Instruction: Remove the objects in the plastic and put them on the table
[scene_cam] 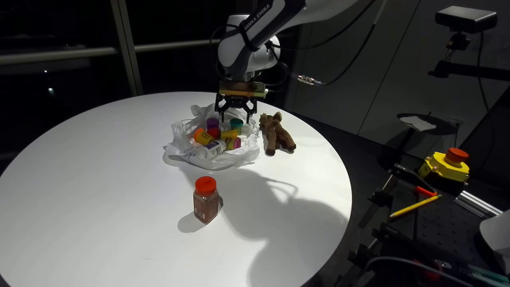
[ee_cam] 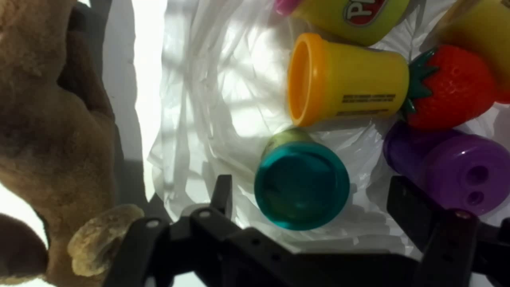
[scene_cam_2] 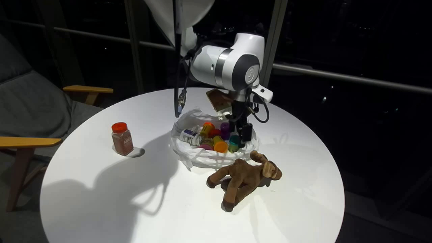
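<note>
wrist view, claw (ee_cam: pixel 312 191) spread wide, teal-lidded tub (ee_cam: pixel 301 185) between its fingers (ee_cam: pixel 223 195), plastic bag (ee_cam: pixel 207 99) beneath

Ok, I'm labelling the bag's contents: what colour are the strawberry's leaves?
Dark green; the leaves on the red strawberry show best in the wrist view.

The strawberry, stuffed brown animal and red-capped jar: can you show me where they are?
Strawberry (ee_cam: pixel 453 87), wrist view: its red body.
Stuffed brown animal (scene_cam_2: pixel 244 173), in an exterior view: its torso.
Red-capped jar (scene_cam: pixel 206 205), in an exterior view: its side, below the cap.
</note>
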Controlling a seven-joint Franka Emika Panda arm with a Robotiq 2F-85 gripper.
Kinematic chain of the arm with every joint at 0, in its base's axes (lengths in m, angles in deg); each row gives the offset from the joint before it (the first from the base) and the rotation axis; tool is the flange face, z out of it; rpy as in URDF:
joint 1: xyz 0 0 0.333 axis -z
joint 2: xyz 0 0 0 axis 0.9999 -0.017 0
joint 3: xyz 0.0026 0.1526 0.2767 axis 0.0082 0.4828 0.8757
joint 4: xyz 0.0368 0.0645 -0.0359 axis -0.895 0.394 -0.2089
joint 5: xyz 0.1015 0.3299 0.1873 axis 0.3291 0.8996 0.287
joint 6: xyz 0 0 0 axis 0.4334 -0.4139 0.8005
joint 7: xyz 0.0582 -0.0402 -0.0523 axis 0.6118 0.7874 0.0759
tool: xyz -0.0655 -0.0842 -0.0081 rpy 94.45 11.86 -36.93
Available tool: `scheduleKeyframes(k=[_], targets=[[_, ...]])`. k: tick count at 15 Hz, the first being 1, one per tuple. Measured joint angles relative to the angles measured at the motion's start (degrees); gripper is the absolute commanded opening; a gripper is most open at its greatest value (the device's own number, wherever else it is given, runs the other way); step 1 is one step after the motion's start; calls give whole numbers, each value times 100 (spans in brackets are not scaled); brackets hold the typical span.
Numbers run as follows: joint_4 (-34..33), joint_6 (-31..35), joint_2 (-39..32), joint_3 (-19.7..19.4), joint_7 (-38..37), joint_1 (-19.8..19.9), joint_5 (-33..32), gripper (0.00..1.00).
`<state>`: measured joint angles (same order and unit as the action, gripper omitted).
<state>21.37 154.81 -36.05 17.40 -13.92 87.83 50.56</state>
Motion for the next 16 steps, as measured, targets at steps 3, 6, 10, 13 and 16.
scheduleKeyframes(k=[3,6,10,13,16], targets=[[-4,-36,-36,0,-6,7,0,49],[-17,-39,-83,-5,-21,28,0,28],[-60,-40,-86,-6,-33,58,0,27],[-37,-39,57,17,-35,54,0,27],[385,-37,612,67,-33,-48,0,27]])
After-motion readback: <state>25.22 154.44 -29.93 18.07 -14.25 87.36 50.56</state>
